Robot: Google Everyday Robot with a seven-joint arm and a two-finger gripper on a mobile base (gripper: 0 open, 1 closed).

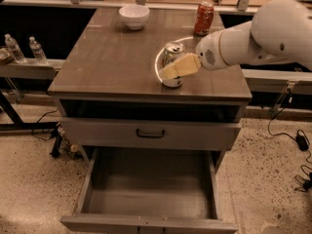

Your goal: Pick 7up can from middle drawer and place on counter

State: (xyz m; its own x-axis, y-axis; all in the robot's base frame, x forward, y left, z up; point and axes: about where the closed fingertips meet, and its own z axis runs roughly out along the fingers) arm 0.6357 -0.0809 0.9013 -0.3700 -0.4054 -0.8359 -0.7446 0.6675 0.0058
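The 7up can is kept upright on the table, toward its front right part, and is not clasped by the pincer, whose fingers are open around it. The middle drawer below is seen pulled out

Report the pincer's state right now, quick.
Pincer: open around the 7up can, which stands upright on the counter, right of middle.
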